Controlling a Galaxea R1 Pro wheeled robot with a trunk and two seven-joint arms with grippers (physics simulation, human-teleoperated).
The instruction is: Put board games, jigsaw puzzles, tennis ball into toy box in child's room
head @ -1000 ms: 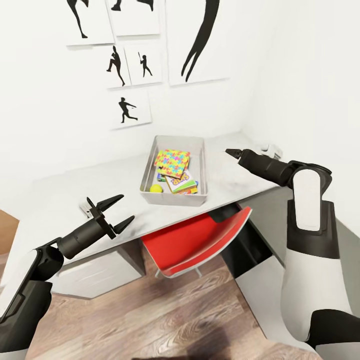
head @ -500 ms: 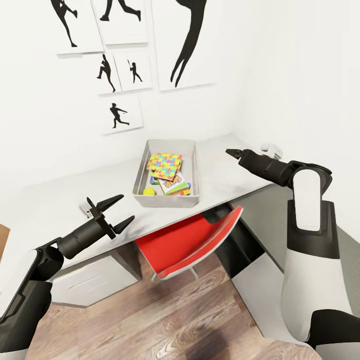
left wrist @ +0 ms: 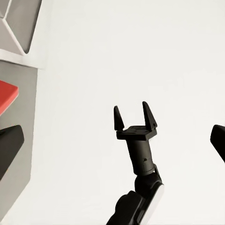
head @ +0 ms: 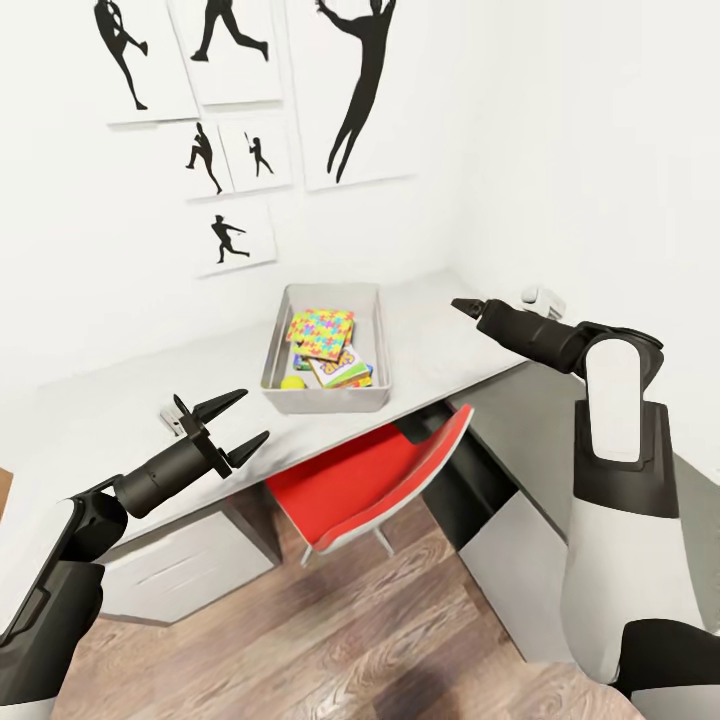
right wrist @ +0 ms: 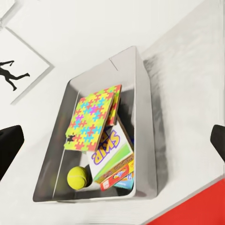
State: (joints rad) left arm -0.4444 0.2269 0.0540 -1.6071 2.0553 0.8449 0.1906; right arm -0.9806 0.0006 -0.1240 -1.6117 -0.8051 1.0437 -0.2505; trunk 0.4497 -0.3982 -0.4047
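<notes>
Inside the toy box (head: 276,352): stacked jigsaw puzzles (head: 319,332), one tennis ball (head: 292,382), board games (head: 340,369), count unclear; the table (head: 120,400) stands in a white corner; left gripper (head: 232,426) splayed, right gripper (head: 462,304) unclear.

I see the pale grey table (head: 130,410) along the white wall, with the toy box (head: 372,345) resting on it; a small white object (head: 545,298), maybe a camera, is part of my right gripper.
</notes>
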